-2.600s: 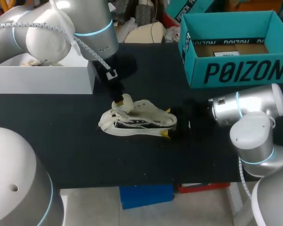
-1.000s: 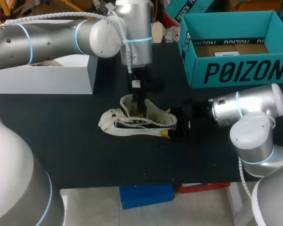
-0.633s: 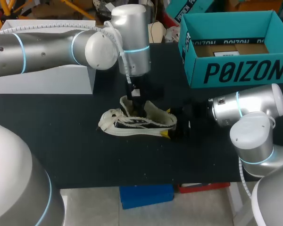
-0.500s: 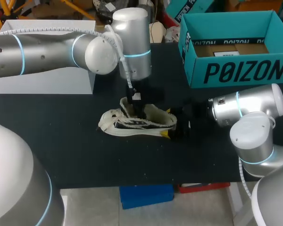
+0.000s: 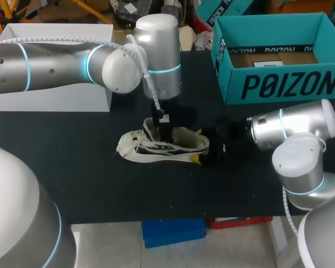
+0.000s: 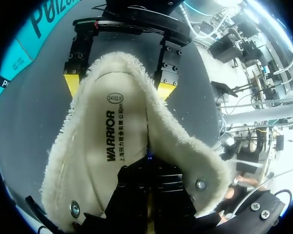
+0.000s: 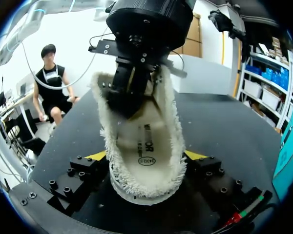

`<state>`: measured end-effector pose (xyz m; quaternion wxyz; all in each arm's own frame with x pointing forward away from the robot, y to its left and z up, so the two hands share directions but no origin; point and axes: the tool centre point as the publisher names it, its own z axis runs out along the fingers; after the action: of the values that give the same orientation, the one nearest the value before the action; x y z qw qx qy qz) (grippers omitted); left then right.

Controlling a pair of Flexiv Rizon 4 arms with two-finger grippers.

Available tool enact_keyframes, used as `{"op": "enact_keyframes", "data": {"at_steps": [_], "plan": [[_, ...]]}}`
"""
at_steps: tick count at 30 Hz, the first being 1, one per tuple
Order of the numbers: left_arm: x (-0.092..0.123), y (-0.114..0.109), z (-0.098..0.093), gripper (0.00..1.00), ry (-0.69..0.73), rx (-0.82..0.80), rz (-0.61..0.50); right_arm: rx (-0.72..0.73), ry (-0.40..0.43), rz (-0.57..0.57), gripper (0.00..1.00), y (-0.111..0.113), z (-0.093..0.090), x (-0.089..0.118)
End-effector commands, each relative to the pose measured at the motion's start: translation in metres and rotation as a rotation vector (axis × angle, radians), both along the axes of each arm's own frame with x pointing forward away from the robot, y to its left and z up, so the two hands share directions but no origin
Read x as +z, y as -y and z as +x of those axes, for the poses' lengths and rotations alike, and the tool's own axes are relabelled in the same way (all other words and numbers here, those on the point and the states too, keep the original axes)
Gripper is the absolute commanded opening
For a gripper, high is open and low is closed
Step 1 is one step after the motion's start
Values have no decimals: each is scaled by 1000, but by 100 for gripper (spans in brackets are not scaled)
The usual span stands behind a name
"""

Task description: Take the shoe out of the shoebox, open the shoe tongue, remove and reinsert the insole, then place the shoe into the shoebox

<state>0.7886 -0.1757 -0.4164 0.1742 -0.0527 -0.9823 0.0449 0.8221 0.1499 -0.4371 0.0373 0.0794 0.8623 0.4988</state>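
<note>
A cream shoe (image 5: 151, 146) with a fleecy lining stands upright on the black table. My right gripper (image 5: 198, 146) holds its heel, one yellow tip on each side (image 7: 145, 156). The printed insole (image 6: 112, 141) lies inside the shoe, its print also showing in the right wrist view (image 7: 145, 146). My left gripper (image 5: 166, 129) comes down from above into the shoe's opening, its black fingers (image 6: 136, 190) shut and pressed against the insole's front part. The teal shoebox (image 5: 285, 84) stands open at the back right, with only cardboard and a paper slip inside.
A white box (image 5: 50, 92) stands at the back left, under my left arm. Bare black table (image 5: 100, 184) lies in front of the shoe and between the shoe and the shoebox.
My left arm has shifted a little to the right and lower, pushing its shut gripper deeper into the shoe. The shoe and my right arm have stayed put.
</note>
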Motion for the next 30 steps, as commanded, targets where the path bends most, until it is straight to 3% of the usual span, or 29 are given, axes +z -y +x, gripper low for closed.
{"op": "enact_keyframes", "data": {"at_steps": [1,5,10,16,18,25,30], "plan": [[-9,5,-6,31,-13,-24,15,-3,-1,-1,0,-1,2,-3],[-11,4,-8,42,18,-26,37,-3,-1,-1,0,-1,2,-3],[-15,2,-6,43,97,-15,71,-3,-1,-1,0,-1,2,-3],[-19,-4,4,36,272,56,120,-3,-1,-1,0,-1,2,-3],[-20,-7,9,38,337,85,131,-3,-1,-1,0,-1,2,-3],[-28,-18,26,39,399,107,142,-3,-1,-1,0,-1,2,-3],[-37,-19,26,40,466,72,152,-3,-1,-1,0,-1,2,-3]]}}
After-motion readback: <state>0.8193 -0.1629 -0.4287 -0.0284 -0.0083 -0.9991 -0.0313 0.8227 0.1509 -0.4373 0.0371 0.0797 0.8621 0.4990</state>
